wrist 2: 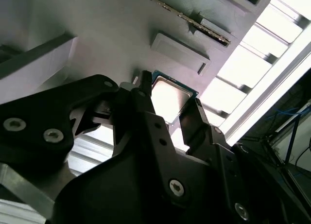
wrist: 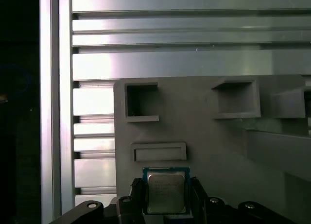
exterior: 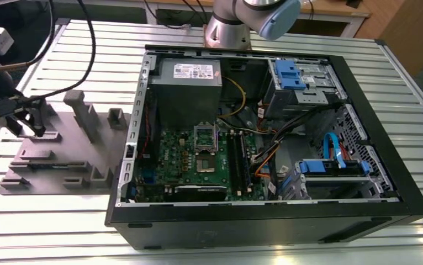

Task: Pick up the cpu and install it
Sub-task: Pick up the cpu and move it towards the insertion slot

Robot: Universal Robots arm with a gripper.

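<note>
The cpu (wrist: pixel 166 192) sits between the two dark fingers (wrist 2: pixel 146 105) of the end effector (exterior: pixel 28 126), its silvery top facing the first wrist view and a thin green rim showing round it. The fingers lie against two opposite edges of the chip, so I'd say the end effector is closed on the cpu — though I can't tell whether the chip has come clear of the grey plastic tray (wrist: pixel 204 131) or rests on it. Just beside the chip the tray shows a shallow raised bar and a couple of square pockets. In the exterior view the end effector hangs over the tray's far end at the exterior view's left, well apart from the open computer case (exterior: pixel 270 221), which lies on the same slatted aluminium surface (exterior: pixel 49 232). Inside the case, the CPU socket (exterior: pixel 206 160) on the green motherboard (exterior: pixel 174 160) looks unfilled from here. To my eye the pick-up is at the grasping stage — carrying the chip across and seating it in the socket is not yet done.
</note>
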